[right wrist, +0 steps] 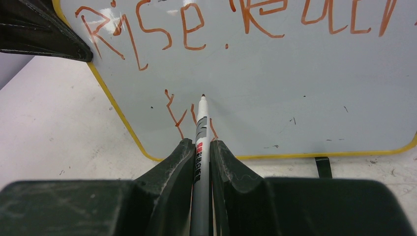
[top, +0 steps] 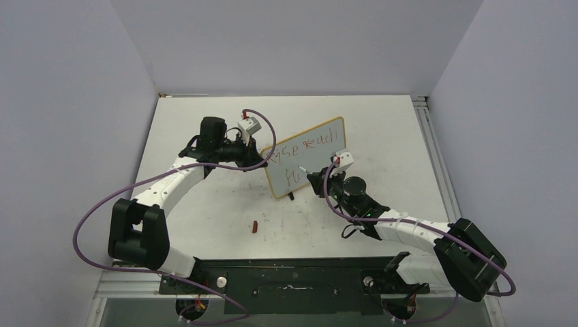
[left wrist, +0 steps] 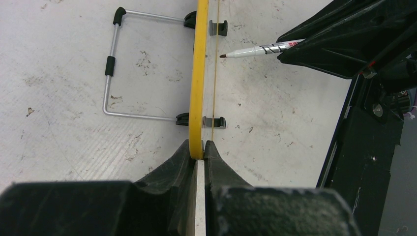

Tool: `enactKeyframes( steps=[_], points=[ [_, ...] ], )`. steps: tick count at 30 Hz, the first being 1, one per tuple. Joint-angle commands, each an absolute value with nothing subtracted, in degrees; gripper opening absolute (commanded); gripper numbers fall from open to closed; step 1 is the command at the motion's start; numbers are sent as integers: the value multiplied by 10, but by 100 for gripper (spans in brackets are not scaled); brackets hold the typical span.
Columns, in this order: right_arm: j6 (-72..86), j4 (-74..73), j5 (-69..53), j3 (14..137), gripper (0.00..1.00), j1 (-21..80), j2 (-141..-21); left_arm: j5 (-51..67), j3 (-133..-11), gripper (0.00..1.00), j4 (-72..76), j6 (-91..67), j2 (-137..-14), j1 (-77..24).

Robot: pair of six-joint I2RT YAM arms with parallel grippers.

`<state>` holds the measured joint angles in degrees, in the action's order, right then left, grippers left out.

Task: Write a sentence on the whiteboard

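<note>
Top external: scuffed white table, 3 pale walls around it. Mid-table: whiteboard upright, long axis from near-left to far-right, face toward right arm. Left wrist only: whiteboard edge-on, wire stand behind. Right wrist only: sentence legible, 2 lines, line 2 barely begun. Grip: left gripper clamped on whiteboard's edge; right gripper clamped on marker, tip pointing at face.

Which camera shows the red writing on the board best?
The right wrist view: the writing fills the picture, letters clear. The top view shows it tiny; the left wrist view sees only the yellow edge of the board, no writing.
</note>
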<state>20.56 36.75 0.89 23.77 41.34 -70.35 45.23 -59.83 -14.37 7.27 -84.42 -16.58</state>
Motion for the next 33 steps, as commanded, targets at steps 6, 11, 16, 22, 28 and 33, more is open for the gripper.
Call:
enactKeyframes(
  steps=[6,11,16,22,28,33],
  points=[
    [195,402,16,269,5,416,-740,456,-610,0,-158,91,-837,-171],
    [195,407,16,270,5,416,-744,456,-610,0,-158,91,-838,-171],
    [200,392,18,255,5,416,-706,454,-610,0,-158,91,-837,-171],
    [206,373,44,226,5,412,-685,455,-610,0,-158,91,-837,-171],
    [206,372,48,227,5,404,-696,455,-609,0,-158,91,-837,-172],
    [205,379,45,230,5,399,-713,455,-610,0,-157,91,-836,-172]
  ],
)
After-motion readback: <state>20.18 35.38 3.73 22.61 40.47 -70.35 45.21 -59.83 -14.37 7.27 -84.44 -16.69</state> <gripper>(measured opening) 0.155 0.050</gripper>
